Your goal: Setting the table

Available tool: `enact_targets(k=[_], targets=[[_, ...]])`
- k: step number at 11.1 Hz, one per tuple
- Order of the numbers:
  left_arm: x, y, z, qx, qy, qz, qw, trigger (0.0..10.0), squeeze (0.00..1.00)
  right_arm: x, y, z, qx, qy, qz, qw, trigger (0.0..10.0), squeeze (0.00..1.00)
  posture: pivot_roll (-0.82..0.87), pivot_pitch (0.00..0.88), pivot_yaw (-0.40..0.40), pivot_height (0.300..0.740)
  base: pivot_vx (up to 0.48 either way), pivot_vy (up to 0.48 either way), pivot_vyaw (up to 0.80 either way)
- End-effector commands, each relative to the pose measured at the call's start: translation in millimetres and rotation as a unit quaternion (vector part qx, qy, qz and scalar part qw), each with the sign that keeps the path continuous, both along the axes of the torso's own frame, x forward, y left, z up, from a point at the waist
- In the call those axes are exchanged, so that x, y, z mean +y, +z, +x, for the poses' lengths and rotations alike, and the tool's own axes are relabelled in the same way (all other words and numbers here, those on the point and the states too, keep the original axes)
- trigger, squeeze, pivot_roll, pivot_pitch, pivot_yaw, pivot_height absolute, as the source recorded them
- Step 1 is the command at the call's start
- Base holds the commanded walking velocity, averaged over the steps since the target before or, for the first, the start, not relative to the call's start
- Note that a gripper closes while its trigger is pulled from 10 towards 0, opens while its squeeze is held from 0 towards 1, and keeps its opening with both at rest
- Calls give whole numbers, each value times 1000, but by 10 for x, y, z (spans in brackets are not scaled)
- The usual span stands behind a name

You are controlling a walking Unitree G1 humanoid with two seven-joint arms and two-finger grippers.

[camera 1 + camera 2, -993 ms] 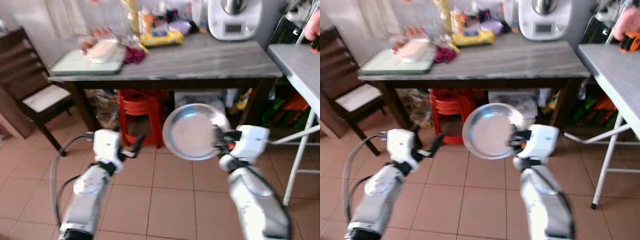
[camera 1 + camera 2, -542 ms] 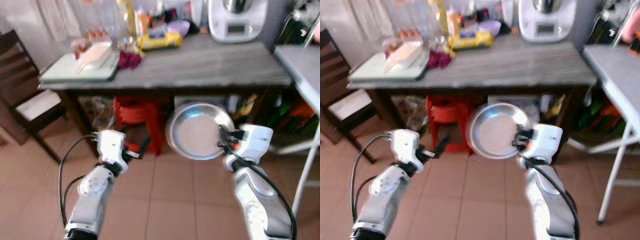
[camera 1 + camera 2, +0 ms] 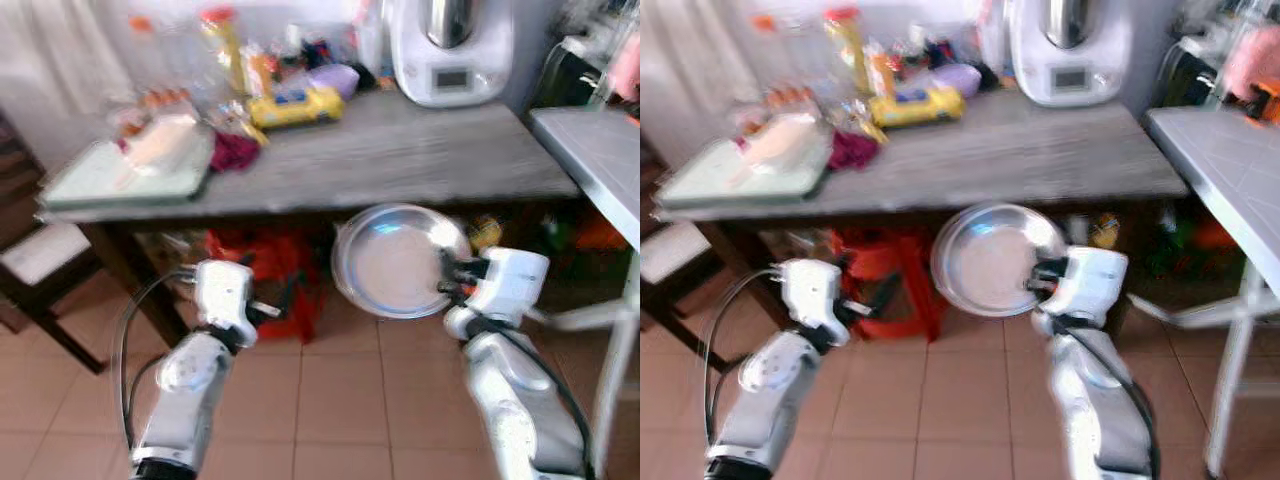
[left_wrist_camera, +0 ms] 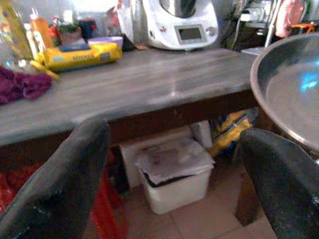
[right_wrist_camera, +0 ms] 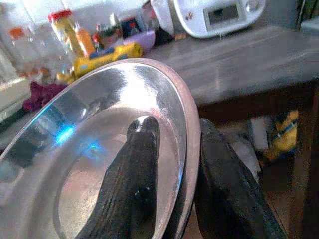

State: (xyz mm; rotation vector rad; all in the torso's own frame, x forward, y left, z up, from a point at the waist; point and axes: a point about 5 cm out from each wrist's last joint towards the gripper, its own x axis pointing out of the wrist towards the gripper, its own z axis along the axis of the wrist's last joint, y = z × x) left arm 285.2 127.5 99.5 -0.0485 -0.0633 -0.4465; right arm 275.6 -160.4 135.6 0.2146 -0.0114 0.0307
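Shiny steel, that's what I've got in front of me: a round metal plate [image 3: 400,262] carried in the air by my right gripper [image 5: 172,169], just short of the front edge of the grey wooden table [image 3: 400,150] and a little above its top. In the right wrist view the two black fingers [image 5: 130,189] are clamped on the rim, one inside the dish and one behind it. I judge that rim pinch is the only way two thin fingers can carry something this flat.

The plate stands nearly on edge, hollow face turned back toward me and toward my left gripper [image 4: 174,164]. It's round, so no long axis to speak of; the gripped edge sits at my right, the free edge reaches left. It'll need tipping flat before it can go down.

My left gripper is empty, fingers spread wide apart, held up beside the plate. I'd guess it's ready to steady it.

On the table, the far edge is crowded: a white kitchen machine [image 3: 445,50] toward the far right corner, a yellow pack [image 3: 293,106] and bottles [image 3: 228,50] mid-back, a pale tray [image 3: 110,170] with something on it at the left end. The front right stretch is bare, so that's my likely landing spot. Pictures are blurred; I take it I'm walking.
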Motion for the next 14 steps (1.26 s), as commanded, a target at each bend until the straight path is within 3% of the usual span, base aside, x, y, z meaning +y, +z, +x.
enact_targets(k=[1, 14], targets=[[111, 31, 20, -6, 12, 11, 1000, 10000, 0, 120, 67, 30, -15, 17, 6, 1000, 10000, 0, -47, 0, 83, 740, 428, 0, 0], [63, 4, 0, -1, 4, 12, 1000, 10000, 0, 51, 63, 41, -17, -5, 2, 1000, 10000, 0, -50, 0, 81, 740, 415, 0, 0]])
